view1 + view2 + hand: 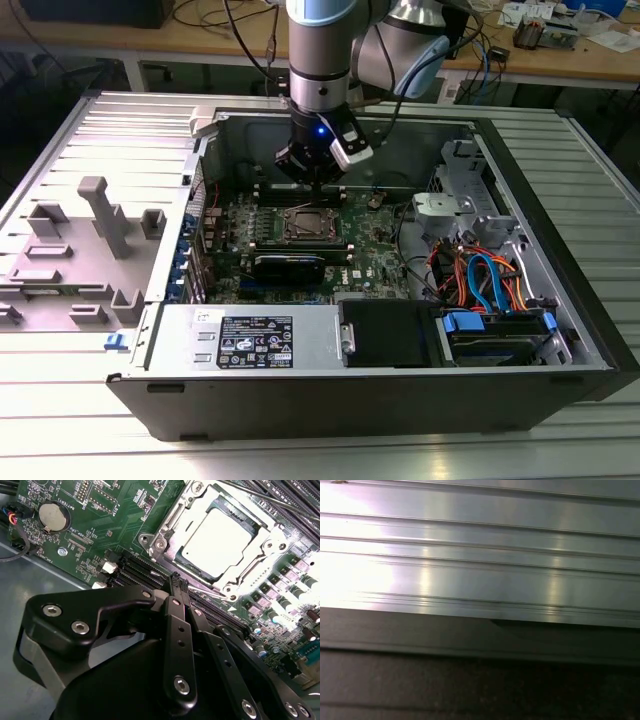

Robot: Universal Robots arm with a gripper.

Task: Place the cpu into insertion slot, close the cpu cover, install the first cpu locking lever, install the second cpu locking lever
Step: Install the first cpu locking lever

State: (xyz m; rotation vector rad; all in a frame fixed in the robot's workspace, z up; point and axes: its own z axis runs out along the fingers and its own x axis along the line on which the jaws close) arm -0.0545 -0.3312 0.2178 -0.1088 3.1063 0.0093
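Silver cpu (217, 542) lies flat in the socket on the green motherboard (100, 530). The cpu cover (169, 517), a grey metal frame, is down around it, and the chip's shiny top shows through the window. Whether the locking levers are latched, cannot tell.

Jaws are pressed together in the second wrist view, nothing seen between them. Their tips are over the black memory slots (145, 572), just beside the socket and apart from the cpu. Whether the tips touch the board, cannot tell.

A round coin battery (54, 516) sits on the board, well apart from the socket.

In the exterior view the arm (320, 50) reaches down into the open computer case (400, 400), which lies on a ribbed metal bench (120, 120). Grey plastic fixtures (105, 215) stand on the bench at the exterior view's left.

The first wrist view has ribbed silver metal (480, 555) above a dark band (480, 680).
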